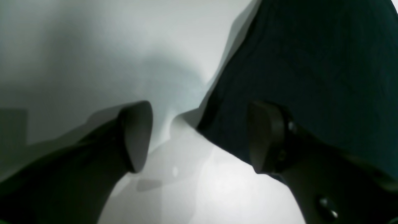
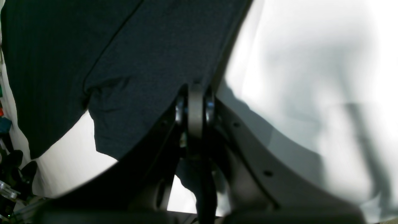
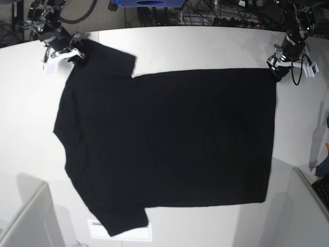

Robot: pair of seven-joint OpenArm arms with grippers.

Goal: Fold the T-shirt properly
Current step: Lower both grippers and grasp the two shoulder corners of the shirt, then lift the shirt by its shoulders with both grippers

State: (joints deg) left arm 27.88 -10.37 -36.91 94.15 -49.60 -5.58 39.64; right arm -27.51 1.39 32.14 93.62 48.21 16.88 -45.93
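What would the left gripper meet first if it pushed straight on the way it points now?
Probably the edge of the black T-shirt, which lies just ahead between the open fingers of the left gripper, on the white table. Depth is unclear.

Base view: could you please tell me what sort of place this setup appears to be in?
Probably a robotics lab or workshop: a black T-shirt lies spread on a white table, a robot arm stands at each far corner, and tangled cables run behind.
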